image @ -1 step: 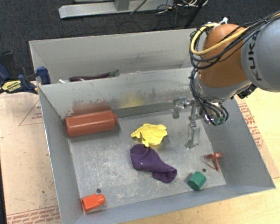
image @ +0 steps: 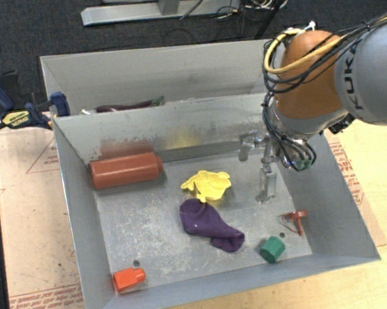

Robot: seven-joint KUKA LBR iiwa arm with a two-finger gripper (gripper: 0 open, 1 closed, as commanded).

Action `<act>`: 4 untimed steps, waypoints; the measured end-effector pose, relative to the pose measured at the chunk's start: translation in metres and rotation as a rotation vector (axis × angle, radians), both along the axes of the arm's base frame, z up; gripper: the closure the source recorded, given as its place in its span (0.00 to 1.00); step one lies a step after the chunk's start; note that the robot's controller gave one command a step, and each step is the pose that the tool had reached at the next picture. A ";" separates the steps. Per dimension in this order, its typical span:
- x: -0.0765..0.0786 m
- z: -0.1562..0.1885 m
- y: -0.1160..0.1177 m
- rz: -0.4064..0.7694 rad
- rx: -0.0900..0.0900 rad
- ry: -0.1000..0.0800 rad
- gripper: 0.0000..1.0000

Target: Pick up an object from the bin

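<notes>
My gripper hangs over the right part of the bin floor, below the orange cover on the wrist. Its two metal fingers stand apart, open, with nothing between them. A crumpled yellow thing lies a little to its left. Below that lies a limp purple cloth. A small red piece rests on the floor just below the gripper, and a small green cylinder sits near the front wall. None of them touches the fingers.
A reddish-brown cylinder lies against the back left of the floor. A small orange block sits in the front left corner. The bin's sloping walls close in on all sides; the arm comes in over the right wall.
</notes>
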State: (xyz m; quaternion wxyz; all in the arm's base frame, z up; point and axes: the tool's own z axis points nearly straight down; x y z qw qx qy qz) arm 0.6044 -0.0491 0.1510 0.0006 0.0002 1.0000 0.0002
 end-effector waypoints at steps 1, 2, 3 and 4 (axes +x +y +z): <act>0.005 -0.017 0.009 0.075 -0.002 -0.007 0.00; 0.010 -0.056 0.043 0.376 0.000 0.000 0.00; 0.041 -0.080 0.089 0.153 -0.001 -0.012 1.00; 0.041 -0.080 0.089 0.153 -0.001 -0.012 1.00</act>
